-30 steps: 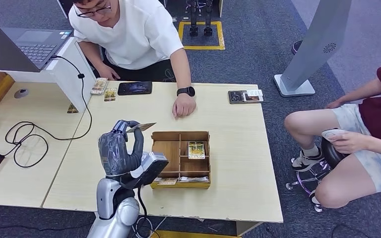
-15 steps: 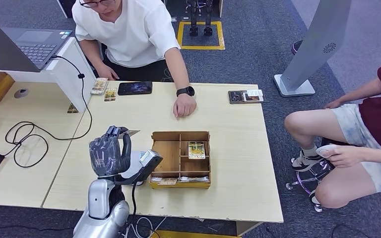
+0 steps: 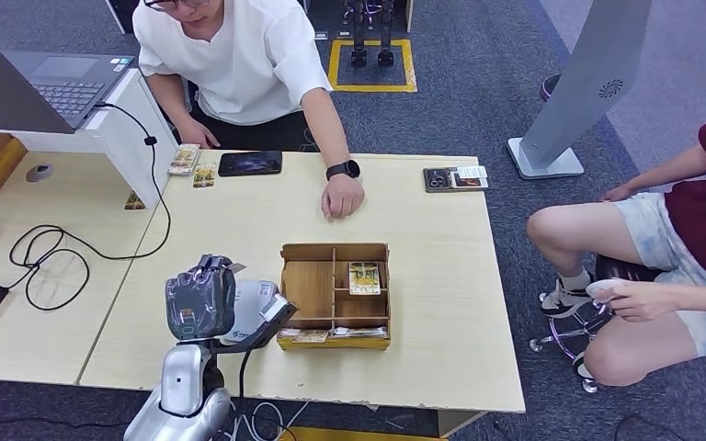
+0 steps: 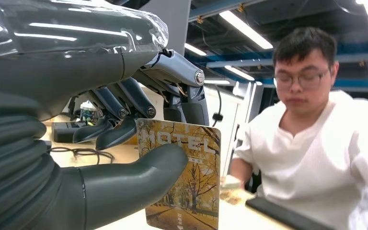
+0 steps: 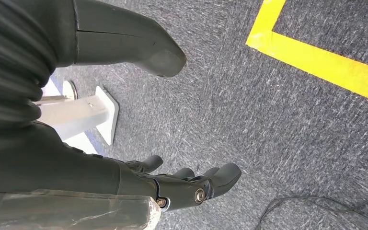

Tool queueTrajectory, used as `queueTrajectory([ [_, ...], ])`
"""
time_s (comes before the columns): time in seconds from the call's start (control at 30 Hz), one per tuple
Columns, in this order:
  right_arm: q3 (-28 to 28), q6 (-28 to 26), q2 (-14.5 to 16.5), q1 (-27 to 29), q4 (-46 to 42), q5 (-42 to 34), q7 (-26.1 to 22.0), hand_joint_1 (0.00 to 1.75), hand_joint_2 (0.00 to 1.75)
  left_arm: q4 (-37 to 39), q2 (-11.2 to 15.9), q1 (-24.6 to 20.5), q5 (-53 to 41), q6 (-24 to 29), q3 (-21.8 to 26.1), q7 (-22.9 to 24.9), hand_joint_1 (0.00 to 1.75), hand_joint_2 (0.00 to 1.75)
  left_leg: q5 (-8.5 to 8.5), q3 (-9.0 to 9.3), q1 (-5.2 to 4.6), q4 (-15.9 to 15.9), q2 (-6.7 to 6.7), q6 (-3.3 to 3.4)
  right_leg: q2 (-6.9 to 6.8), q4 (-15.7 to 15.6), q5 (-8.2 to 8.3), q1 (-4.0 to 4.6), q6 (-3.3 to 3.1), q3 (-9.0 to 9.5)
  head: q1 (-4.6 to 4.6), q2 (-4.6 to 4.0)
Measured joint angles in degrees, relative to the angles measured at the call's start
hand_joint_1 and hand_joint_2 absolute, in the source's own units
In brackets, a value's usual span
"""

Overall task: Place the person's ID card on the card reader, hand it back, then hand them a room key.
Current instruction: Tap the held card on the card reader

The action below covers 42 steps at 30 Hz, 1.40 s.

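So you're holding a card (image 4: 184,177) in your left hand (image 3: 200,301) right now, thumb pinching it against the fingers, and in the wrist view it's reading "MOTEL" with autumn trees, so I'm guessing that's the room key and not the ID. Your hand is hovering over the near-left part of the table (image 3: 423,220), just at 9 o'clock of the wooden tray (image 3: 335,294), which is still carrying more cards in its compartments. Your right hand (image 5: 191,184) is hanging down over the carpet with fingers spread, grasping nothing. The person in white (image 3: 239,64) is sitting at 12 o'clock with a fist (image 3: 342,196) resting on the table. My read: the ID part is probably wrapped up, can't confirm it though, and what's next is lowering the key to the white device beside the tray.
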Motion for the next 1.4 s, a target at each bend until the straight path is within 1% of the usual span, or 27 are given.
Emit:
queueTrajectory([
  [0.17,0.0,0.0,0.0,0.1,-0.2,-0.1,0.0,0.00,1.75,2.6,1.2,0.0,0.7,-0.4,-2.5,0.5,1.75,1.75,0.00,0.00,0.00,0.0,0.00,0.00,0.00,0.0,0.00,0.00,0.00,0.00,-0.01,0.00],
  [0.3,0.0,0.0,0.0,0.3,-0.5,-0.2,0.0,0.00,1.75,3.7,2.2,0.2,1.9,-2.3,-5.0,0.2,1.75,1.75,0.00,0.00,0.00,0.0,0.00,0.00,0.00,0.0,0.00,0.00,0.00,0.00,-0.01,0.00],
  [0.47,0.0,0.7,0.0,0.6,-1.2,-0.2,0.3,0.00,1.75,4.3,3.4,0.2,3.9,-7.6,-7.9,0.3,1.75,1.75,0.00,0.00,0.00,0.0,-0.01,0.00,-0.01,0.0,0.00,0.00,0.00,0.01,0.00,0.00],
  [0.67,0.3,1.8,0.0,0.8,-2.3,-0.2,0.9,0.00,1.75,4.3,4.7,-0.7,8.1,-15.7,-11.0,-0.7,1.75,1.75,0.00,0.06,0.00,0.0,-0.02,0.00,-0.03,0.0,0.00,0.00,0.00,0.08,0.00,0.00],
  [0.9,1.0,3.0,0.1,1.0,-3.7,0.0,1.3,0.00,1.75,4.3,6.0,-2.0,11.6,-21.4,-14.3,-1.8,1.75,1.75,0.01,0.28,0.00,0.0,-0.05,0.01,-0.06,0.0,0.00,0.00,0.00,0.33,-0.01,0.00],
  [1.03,1.2,3.4,0.2,1.0,-4.5,0.0,1.6,0.00,1.75,4.3,6.6,-2.4,12.6,-22.9,-15.9,-1.7,1.75,1.75,0.01,0.38,0.00,0.0,-0.05,0.01,-0.06,0.0,0.00,0.00,0.00,0.44,0.00,0.00],
  [1.17,1.3,3.7,0.4,1.0,-5.0,0.1,1.7,0.00,1.75,4.2,7.0,-2.4,13.0,-23.2,-16.7,-1.6,1.75,1.75,0.01,0.44,0.00,0.0,-0.04,0.01,-0.06,0.0,0.00,0.00,0.00,0.50,0.01,0.00],
  [1.3,1.3,3.9,0.5,1.0,-5.3,0.1,1.8,0.00,1.75,3.9,7.2,-2.3,13.2,-22.9,-16.9,-1.1,1.75,1.75,0.01,0.50,0.00,0.0,-0.04,0.01,-0.06,0.0,0.00,0.00,0.00,0.55,-0.01,0.00],
  [1.4,1.3,4.0,0.7,1.0,-5.7,0.1,1.9,0.00,1.75,3.5,7.3,-2.0,12.9,-21.3,-16.9,-0.5,1.75,1.75,0.01,0.50,0.00,0.0,-0.04,0.00,-0.06,0.0,0.00,0.00,0.00,0.55,-0.01,0.00],
])
